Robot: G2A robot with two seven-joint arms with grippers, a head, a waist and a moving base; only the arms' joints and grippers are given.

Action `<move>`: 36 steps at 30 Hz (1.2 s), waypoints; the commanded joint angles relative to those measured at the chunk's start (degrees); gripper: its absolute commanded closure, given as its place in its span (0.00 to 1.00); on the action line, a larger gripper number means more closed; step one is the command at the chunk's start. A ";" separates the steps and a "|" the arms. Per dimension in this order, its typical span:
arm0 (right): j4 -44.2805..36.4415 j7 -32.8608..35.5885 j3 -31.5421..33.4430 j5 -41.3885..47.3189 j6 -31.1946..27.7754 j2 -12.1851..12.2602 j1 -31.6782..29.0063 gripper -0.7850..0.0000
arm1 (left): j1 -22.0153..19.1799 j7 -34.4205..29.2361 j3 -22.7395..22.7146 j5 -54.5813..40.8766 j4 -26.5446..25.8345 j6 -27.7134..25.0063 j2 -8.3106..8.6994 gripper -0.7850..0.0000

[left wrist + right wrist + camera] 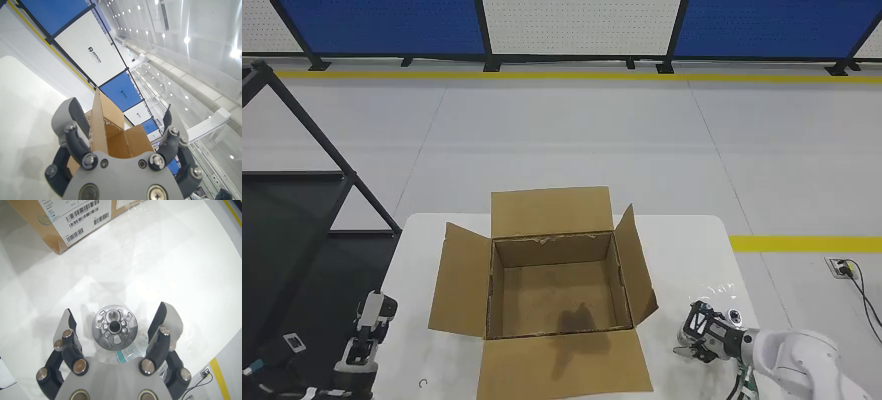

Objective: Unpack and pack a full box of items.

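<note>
The open cardboard box stands mid-table with all flaps spread and a bare inside. My right gripper hangs over the table to the right of the box's front corner, open, its pads on either side of a round grey metal part without touching it. A clear item with a teal-printed label lies on the table beside the grey part. In the top view the right gripper is near the table's front right. My left gripper is open and holds nothing, well above the table's front left, facing the box.
The white table has bare surface on both sides of the box. A labelled box corner lies just beyond the grey part. A black metal frame stands off the table's left. A floor socket with a cable sits at the right.
</note>
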 commanded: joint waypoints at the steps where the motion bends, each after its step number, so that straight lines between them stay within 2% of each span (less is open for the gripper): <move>1: 0.41 -0.39 0.02 -0.14 -0.12 0.04 0.07 1.00 | 0.01 0.11 0.07 0.14 0.04 0.01 -0.02 0.00; 11: -2.39 -3.92 3.16 0.55 -1.31 0.79 -2.34 1.00 | -0.02 0.33 0.22 0.06 0.22 -0.24 -0.08 0.00; 15: -9.80 -5.42 8.97 1.67 -2.76 1.85 -7.05 1.00 | -0.03 0.30 0.19 0.01 0.37 -0.41 -0.10 0.00; 20: -23.10 -6.03 20.71 6.67 -4.95 3.17 -16.87 1.00 | -0.06 0.22 0.31 -0.25 0.42 -0.85 -0.12 0.00; 24: -32.76 -2.23 28.42 12.49 -7.39 3.77 -23.63 1.00 | 0.02 0.46 0.52 -0.39 0.30 -1.38 -0.17 0.00; 28: -41.72 1.72 33.27 20.61 -8.56 4.12 -28.49 1.00 | 0.63 0.89 0.72 -0.44 0.07 -2.08 -0.24 0.00; 34: -45.11 4.32 39.00 30.91 -10.67 4.87 -32.08 1.00 | 2.23 1.93 0.70 -0.12 -0.28 -3.11 -0.39 0.00; 36: -45.11 4.32 39.00 30.91 -10.67 4.87 -32.08 1.00 | 2.68 2.24 0.59 0.28 -0.53 -3.15 -0.42 0.00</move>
